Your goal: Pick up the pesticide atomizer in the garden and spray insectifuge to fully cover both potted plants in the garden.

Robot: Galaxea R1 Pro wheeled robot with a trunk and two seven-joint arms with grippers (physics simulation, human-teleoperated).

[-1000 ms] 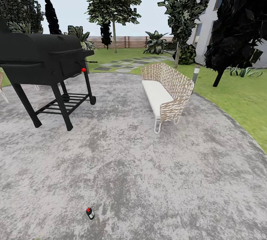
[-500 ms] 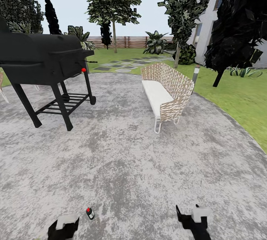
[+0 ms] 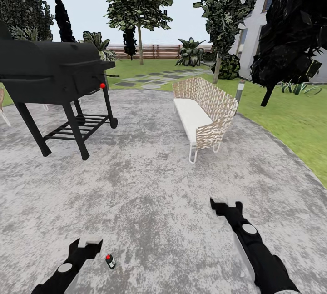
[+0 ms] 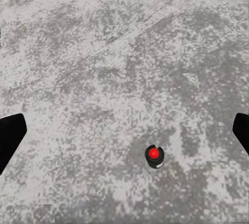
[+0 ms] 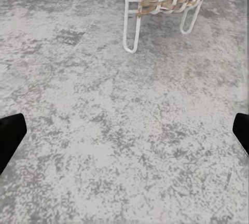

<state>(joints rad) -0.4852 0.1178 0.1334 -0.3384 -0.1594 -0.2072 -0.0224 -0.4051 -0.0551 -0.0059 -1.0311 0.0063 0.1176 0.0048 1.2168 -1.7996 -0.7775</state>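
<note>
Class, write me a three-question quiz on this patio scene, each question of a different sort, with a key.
1. True or false: the left gripper is shut on the atomizer.
2. Which gripper is nearer the atomizer? A left B right
3. Fill in: beyond the right gripper stands a woven ___ with a white cushion.

Key: 1 false, both grippers are open and the atomizer stands alone on the patio; 2 A; 3 bench.

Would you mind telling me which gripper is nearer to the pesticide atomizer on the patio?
Left. The left gripper hovers just beside the pesticide atomizer, while the right gripper is much farther off, toward the wicker bench.
</note>
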